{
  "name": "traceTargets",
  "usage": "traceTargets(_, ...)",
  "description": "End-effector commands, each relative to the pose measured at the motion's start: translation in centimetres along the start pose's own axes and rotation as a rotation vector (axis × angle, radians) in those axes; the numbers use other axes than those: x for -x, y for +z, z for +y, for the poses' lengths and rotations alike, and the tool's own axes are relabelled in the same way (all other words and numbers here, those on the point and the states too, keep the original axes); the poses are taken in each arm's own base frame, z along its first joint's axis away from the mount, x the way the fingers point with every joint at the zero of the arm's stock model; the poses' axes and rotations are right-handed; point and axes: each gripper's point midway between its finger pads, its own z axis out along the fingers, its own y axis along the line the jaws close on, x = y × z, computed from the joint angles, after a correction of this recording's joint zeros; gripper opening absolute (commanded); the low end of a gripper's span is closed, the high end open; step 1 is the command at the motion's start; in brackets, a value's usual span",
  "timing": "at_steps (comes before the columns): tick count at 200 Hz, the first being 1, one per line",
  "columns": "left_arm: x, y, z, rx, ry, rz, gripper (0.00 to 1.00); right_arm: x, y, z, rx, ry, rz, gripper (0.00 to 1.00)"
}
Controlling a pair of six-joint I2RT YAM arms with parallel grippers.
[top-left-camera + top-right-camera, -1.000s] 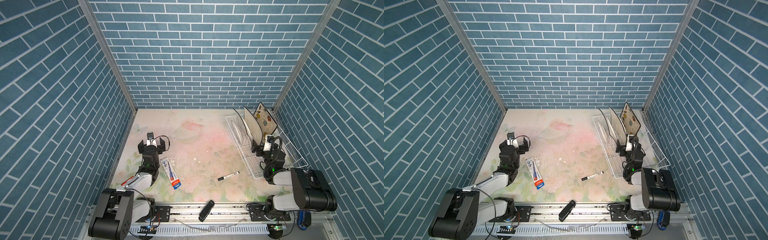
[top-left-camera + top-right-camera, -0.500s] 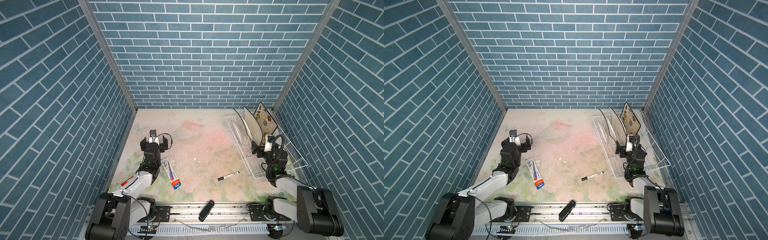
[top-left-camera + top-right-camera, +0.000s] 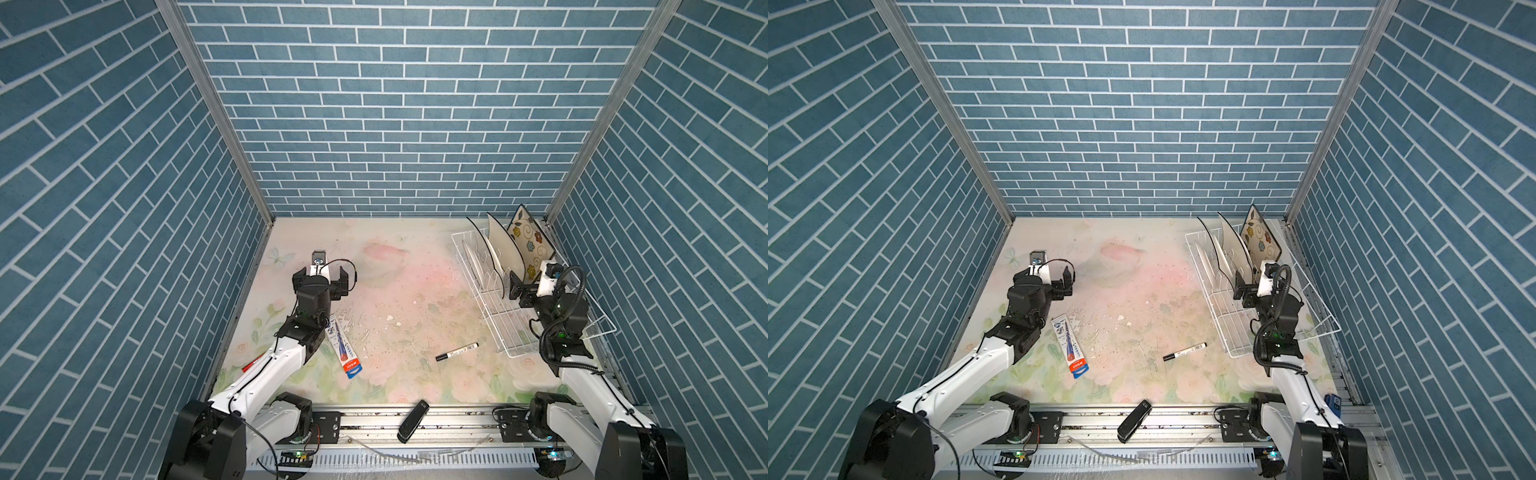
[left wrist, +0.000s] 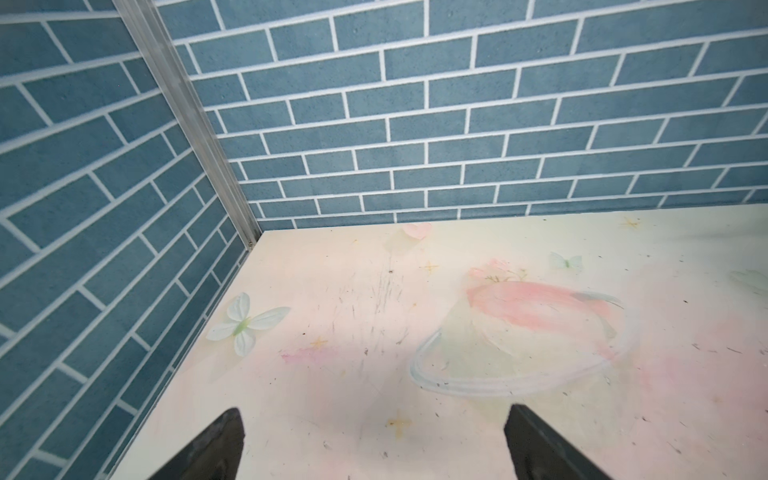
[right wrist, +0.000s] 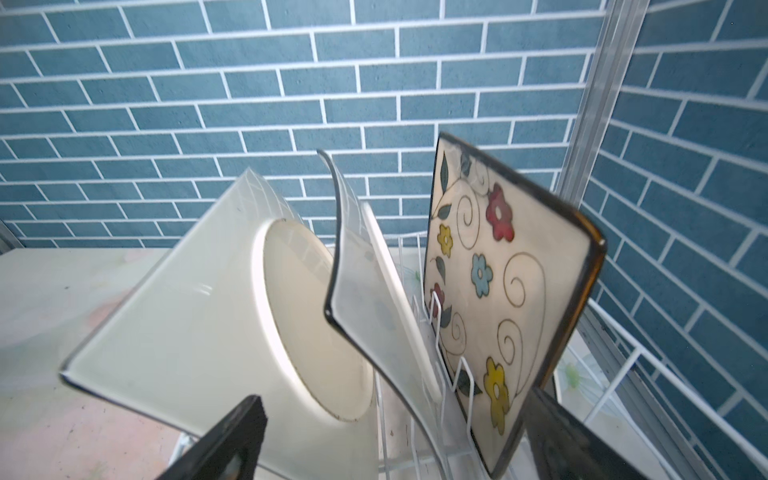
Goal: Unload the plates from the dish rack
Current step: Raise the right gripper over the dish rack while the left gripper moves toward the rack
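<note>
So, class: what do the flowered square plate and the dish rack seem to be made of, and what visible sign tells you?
Flowered square plate: probably glazed ceramic; glossy cream face with painted flowers and a dark rim.
Dish rack: apparently white-coated metal wire; thin bent rods in even, smooth white.
Looks alone cannot confirm either.

White wire dish rack (image 3: 505, 324), cream flowered plate (image 3: 530, 245), blue brick walls (image 3: 395, 104)

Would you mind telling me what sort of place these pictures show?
Likely a mock kitchen robot test cell, not a home: blue brick-pattern walls box in a floral tabletop, with a dish rack of plates and two robot arms.
</note>
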Motion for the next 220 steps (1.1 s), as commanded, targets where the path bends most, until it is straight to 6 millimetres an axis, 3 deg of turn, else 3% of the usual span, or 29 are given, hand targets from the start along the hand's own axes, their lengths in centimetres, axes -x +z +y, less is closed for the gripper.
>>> traceTargets(1, 0.0, -0.9, -0.4, -0.005, -0.034, 0.034, 1.00, 3.2, -0.8, 0.5, 0.013, 0.014, -0.027, 0.97)
traceTargets(30, -0.4, -1.7, -0.3, -0.008, -0.114, 0.074, 1.00, 4.9, -2.2, 1.8, 0.060, 0.015, -0.025, 0.97)
traceTargets(67, -1.5, -3.0, -2.1, -0.100, -0.212, 0.135, 1.00, 7.2, -4.3, 2.0, 0.009, 0.035, 0.024, 0.96)
traceTargets(149, -2.6, -5.0, -4.4, -0.221, -0.274, 0.237, 1.00, 9.8, -8.0, 2.8, -0.086, 0.063, 0.214, 0.94)
traceTargets(169, -3.3, -5.2, -5.1, -0.245, -0.297, 0.267, 1.00, 10.6, -8.2, 3.6, -0.055, 0.077, 0.208, 0.95)
traceTargets(197, -4.1, -5.5, -6.0, -0.283, -0.329, 0.254, 1.00, 11.8, -8.0, 6.1, 0.068, 0.109, 0.184, 0.95)
traceTargets(220, -4.2, -5.5, -5.9, -0.273, -0.334, 0.230, 1.00, 11.7, -7.3, 7.6, 0.105, 0.103, 0.228, 0.94)
